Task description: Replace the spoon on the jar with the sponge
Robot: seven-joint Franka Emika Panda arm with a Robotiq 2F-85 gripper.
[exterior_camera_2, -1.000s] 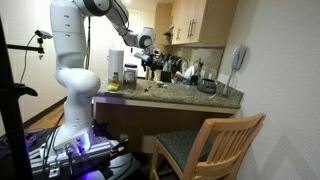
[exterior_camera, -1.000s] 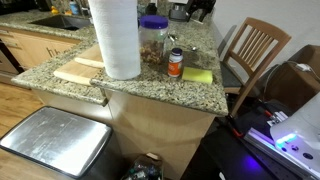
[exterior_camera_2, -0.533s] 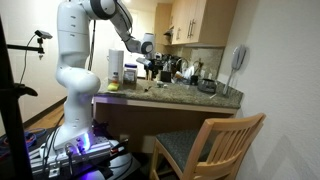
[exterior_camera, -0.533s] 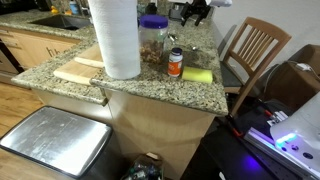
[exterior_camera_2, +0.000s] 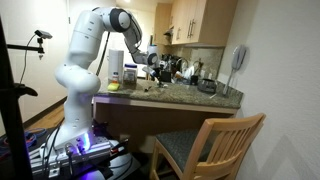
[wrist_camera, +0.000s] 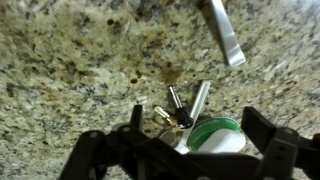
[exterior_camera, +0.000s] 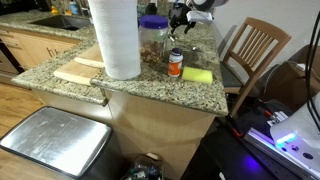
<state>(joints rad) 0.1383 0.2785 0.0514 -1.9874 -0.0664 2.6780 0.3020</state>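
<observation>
Wrist view: the gripper [wrist_camera: 193, 116] hangs over the speckled granite counter [wrist_camera: 70, 50], jaws spread wide, grasping nothing.
Under the gripper: small dark key-like pieces [wrist_camera: 178, 108] and a green-rimmed white round thing [wrist_camera: 215, 135]; a flat silvery handle [wrist_camera: 226, 35] lies farther off on the stone.
The jar [exterior_camera: 153, 40]: upright in an exterior view, just right of the paper towel roll [exterior_camera: 116, 38], the gripper above and to the right of its lid.
The sponge [exterior_camera: 197, 75]: flat on the counter near its front edge, just right of the orange bottle [exterior_camera: 176, 63], apart from the jar.
The wooden board [exterior_camera: 80, 70]: left of the roll.
</observation>
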